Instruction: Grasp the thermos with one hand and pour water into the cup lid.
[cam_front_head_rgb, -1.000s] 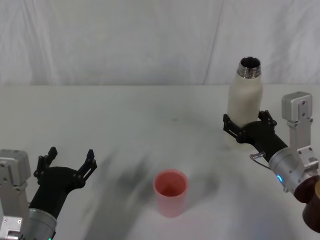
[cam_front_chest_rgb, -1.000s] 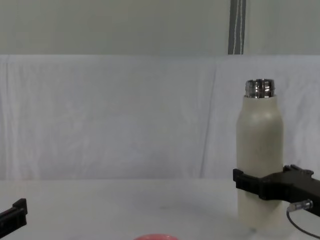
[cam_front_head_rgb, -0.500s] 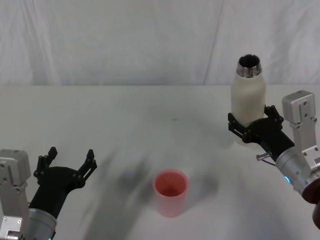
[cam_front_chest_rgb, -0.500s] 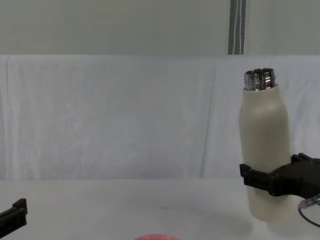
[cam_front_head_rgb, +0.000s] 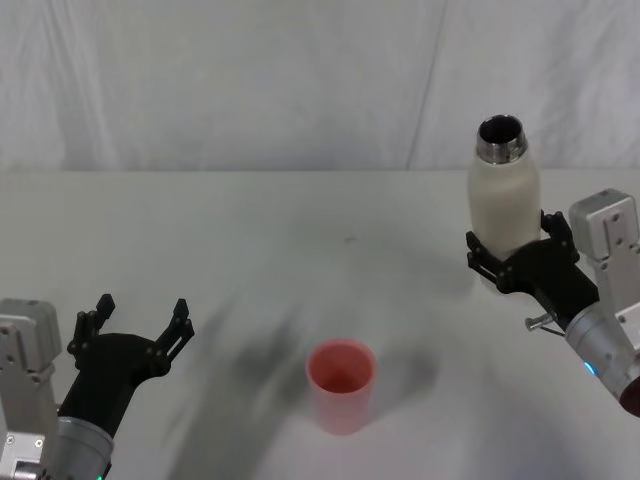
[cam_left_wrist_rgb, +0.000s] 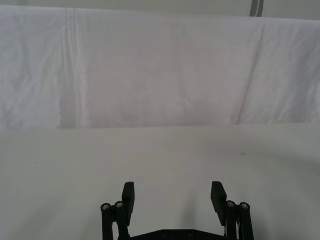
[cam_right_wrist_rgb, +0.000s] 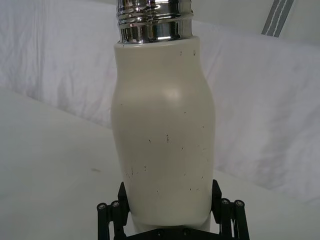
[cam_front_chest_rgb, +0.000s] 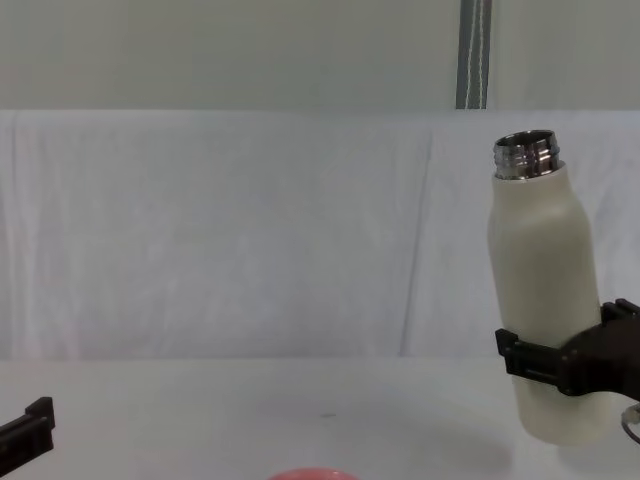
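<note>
The cream-white thermos (cam_front_head_rgb: 505, 205) stood nearly upright at about two o'clock, its open steel neck tipped slightly left, seemingly lifted clear of the table. The pink cup lid (cam_front_head_rgb: 341, 385) sat upright, mouth up, near six o'clock.

left tool (cam_front_head_rgb: 137, 323): black, linked fingers with small screws
right tool (cam_front_head_rgb: 513, 258): black
wrists: silver housings, grey blocks

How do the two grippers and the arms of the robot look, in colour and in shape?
Both grippers, left gripper and right gripper, are matte black with slim linkage fingers ending in flat pads, held by small screws. Each sits on a tapering black wrist joined to a silver-grey segment with a boxy grey metal bracket. A small teal light glows on each arm. A thin wire loop hangs by the right wrist.
</note>
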